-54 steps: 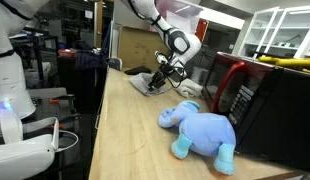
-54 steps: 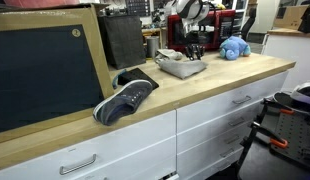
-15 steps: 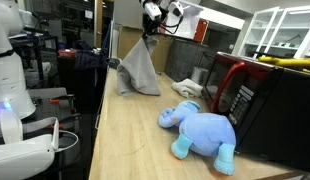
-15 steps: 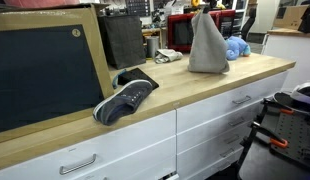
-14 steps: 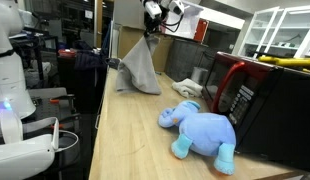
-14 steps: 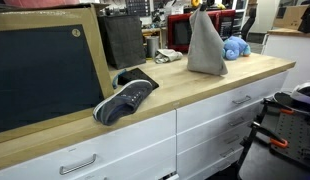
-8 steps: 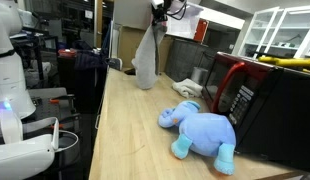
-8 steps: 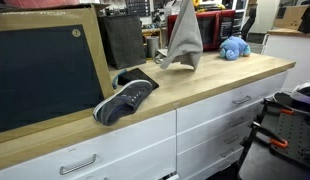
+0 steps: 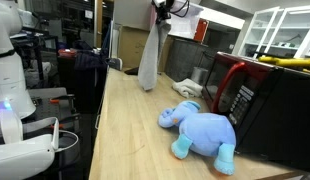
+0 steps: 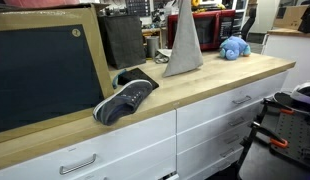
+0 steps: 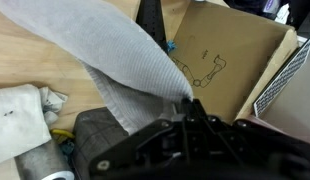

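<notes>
A grey cloth hangs in a long drape from my gripper, which is shut on its top corner high above the wooden counter. The same cloth shows its lower edge resting on or just above the countertop. In the wrist view the cloth streams away from my gripper, whose dark fingers pinch it. A blue plush elephant lies on the counter nearer the camera, apart from the cloth.
A red and black microwave stands along the counter beside the plush. A dark sneaker lies on the counter near a large framed black board. A cardboard box sits behind the cloth. White drawers lie below.
The cloth has been lifted off the counter and carried mostly straight up. Over the last second it swung and narrowed from a wide tent shape into a long hanging drape.
</notes>
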Action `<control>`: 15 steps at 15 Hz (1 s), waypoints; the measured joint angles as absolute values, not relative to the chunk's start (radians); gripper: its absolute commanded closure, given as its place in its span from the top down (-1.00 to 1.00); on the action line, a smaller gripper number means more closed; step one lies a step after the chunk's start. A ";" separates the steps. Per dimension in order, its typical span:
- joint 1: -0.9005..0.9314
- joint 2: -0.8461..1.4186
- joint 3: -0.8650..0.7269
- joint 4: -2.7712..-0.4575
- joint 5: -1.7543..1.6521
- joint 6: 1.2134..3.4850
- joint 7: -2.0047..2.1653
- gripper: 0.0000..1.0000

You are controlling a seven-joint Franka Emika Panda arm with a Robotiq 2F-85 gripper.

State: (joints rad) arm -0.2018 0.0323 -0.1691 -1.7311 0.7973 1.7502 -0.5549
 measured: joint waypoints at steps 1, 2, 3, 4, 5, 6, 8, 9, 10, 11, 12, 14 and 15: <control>-0.203 0.040 -0.171 -1.730 0.794 1.760 -0.545 -0.99; -0.204 0.050 -0.174 -1.728 0.790 1.767 -0.540 -0.99; -0.206 0.064 -0.179 -1.725 0.785 1.773 -0.537 -0.99; -0.211 0.077 -0.183 -1.723 0.779 1.782 -0.535 -0.99; -0.218 0.093 -0.186 -1.721 0.768 1.791 -0.533 -0.99; -0.225 0.110 -0.192 -1.718 0.758 1.797 -0.532 -0.99; -0.243 0.147 -0.201 -1.709 0.741 1.797 -0.530 -0.99; -0.254 0.166 -0.205 -1.701 0.737 1.797 -0.530 -0.99; -0.265 0.183 -0.206 -1.691 0.737 1.797 -0.530 -0.99; -0.275 0.199 -0.206 -1.678 0.737 1.797 -0.528 -0.99; -0.283 0.214 -0.206 -1.662 0.737 1.798 -0.522 -0.99; -0.293 0.245 -0.206 -1.622 0.737 1.808 -0.500 -0.99; -0.296 0.263 -0.206 -1.599 0.737 1.820 -0.482 -0.99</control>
